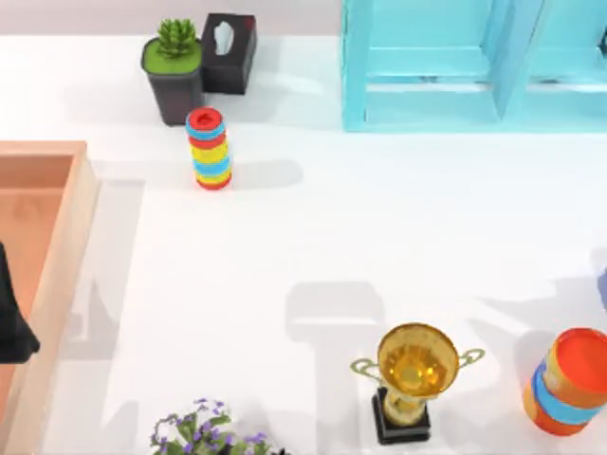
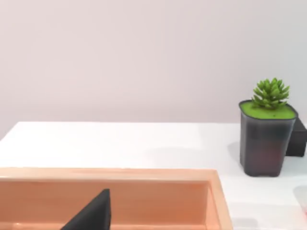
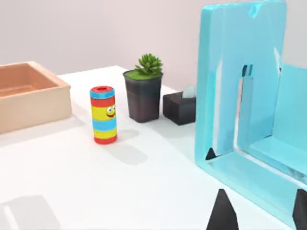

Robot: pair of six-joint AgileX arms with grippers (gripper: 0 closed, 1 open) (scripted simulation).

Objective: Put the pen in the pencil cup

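Pencil cup (image 1: 567, 381): upright at the table's near right corner, beside the trophy (image 1: 415, 377); interior looks bare.
Pen: whereabouts cannot be told.
Right gripper (image 3: 261, 213): fingers spread wide, empty, facing the turquoise shelf (image 3: 242, 96).
Left gripper (image 1: 11, 327): parked over the wooden tray (image 1: 66, 246).
Step, by judgement: pen not yet grasped; next move calls for locating it.

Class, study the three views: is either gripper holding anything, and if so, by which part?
Nothing is held. The right gripper is open with nothing between its fingers; the left gripper sits over the wooden tray, no object visible in it.
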